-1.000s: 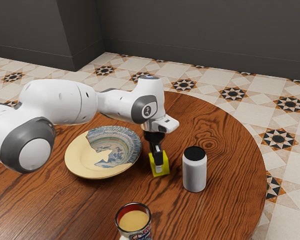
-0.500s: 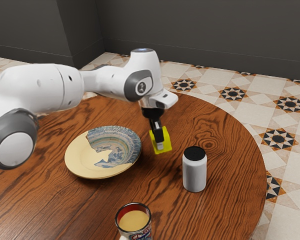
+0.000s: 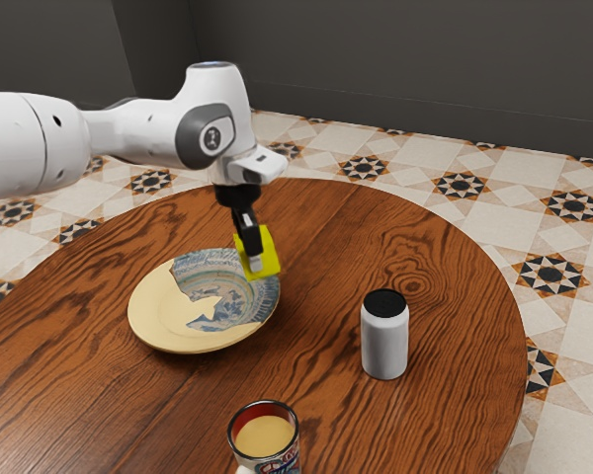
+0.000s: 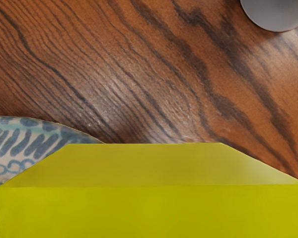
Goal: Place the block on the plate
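Observation:
My gripper (image 3: pixel 254 259) is shut on the yellow-green block (image 3: pixel 269 253), which hangs tilted in the air. In the exterior view the block overlaps the far rim area of the plate (image 3: pixel 163 318) on the exterior view's right. The plate is cream on one part and blue-patterned on the other, and lies on the table. In the wrist view the block (image 4: pixel 149 210) looms large at the lower edge, with part of the patterned plate (image 4: pixel 20 141) beside and below it.
A white can with a black top (image 3: pixel 384 341) stands on the wooden table (image 3: pixel 445 296) toward the exterior view's right. An open tin (image 3: pixel 264 439) with pale contents stands near the front. The can (image 4: pixel 275 12) appears in the wrist view too.
Gripper and block have risen off the table together, then moved toward the exterior view's left, from beside the plate to its rim area. Plate, can and tin have stayed put.

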